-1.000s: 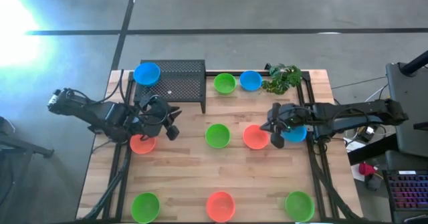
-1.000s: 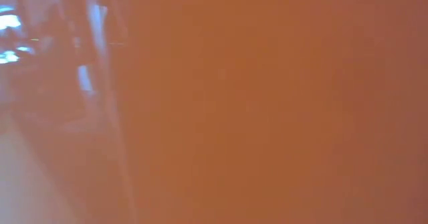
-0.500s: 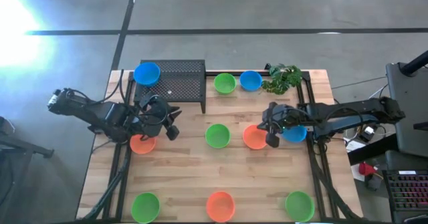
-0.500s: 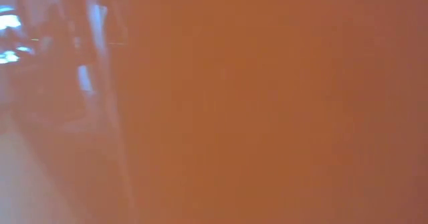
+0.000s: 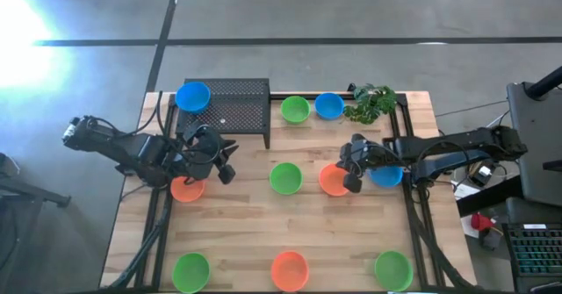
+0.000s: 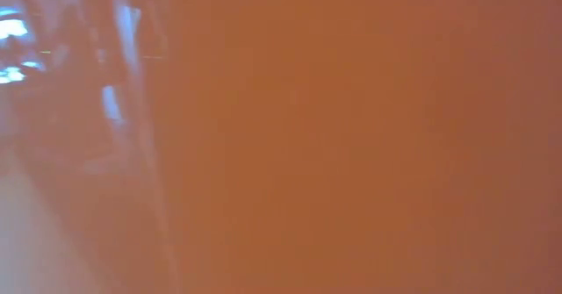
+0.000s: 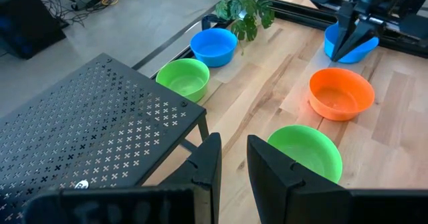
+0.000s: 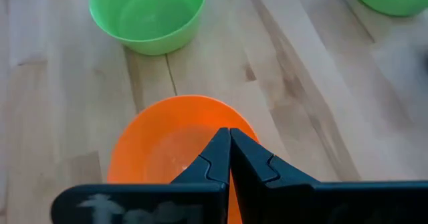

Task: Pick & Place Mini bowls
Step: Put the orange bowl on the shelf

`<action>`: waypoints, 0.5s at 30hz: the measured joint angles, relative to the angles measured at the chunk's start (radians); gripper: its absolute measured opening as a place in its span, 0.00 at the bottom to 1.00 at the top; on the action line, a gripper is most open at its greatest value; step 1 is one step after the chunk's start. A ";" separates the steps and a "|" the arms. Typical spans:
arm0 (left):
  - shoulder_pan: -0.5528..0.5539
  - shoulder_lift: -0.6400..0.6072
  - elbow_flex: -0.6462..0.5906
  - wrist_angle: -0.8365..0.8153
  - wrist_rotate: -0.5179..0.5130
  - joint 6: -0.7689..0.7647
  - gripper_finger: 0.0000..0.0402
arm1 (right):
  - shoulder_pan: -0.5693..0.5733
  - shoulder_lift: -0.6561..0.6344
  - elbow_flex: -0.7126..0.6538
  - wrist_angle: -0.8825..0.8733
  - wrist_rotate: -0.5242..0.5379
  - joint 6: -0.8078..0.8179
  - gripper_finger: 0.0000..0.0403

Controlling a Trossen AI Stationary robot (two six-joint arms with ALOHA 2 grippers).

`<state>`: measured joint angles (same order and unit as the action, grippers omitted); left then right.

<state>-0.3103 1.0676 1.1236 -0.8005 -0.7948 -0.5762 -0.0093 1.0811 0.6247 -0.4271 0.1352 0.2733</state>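
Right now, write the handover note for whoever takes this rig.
Right gripper: shut, empty, over the near rim of the middle orange bowl; a blue bowl sits beside it under the arm.
Left gripper: fingers slightly apart, empty, parked by the stand, with another orange bowl under the wrist.
Other bowls: blue one on the stand; green and blue at the back by the plant; green mid-table; green, orange, green along the front.
Done: only the stand bowl looks placed. Left: the rest.
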 joint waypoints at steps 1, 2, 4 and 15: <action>0.000 0.000 0.000 0.000 0.000 0.000 0.17 | 0.000 0.005 0.000 0.000 0.000 0.001 0.02; 0.000 0.000 0.000 0.000 0.000 0.000 0.17 | 0.000 0.011 0.000 0.000 0.001 0.005 0.02; 0.000 0.000 0.000 0.000 0.000 0.000 0.17 | 0.000 0.023 0.000 0.004 -0.001 0.020 0.02; 0.000 0.000 0.000 -0.001 0.000 0.000 0.17 | -0.001 0.048 0.005 0.019 0.035 0.023 0.20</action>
<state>-0.3099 1.0676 1.1233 -0.8013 -0.7948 -0.5762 -0.0100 1.1290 0.6292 -0.4076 0.1700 0.2965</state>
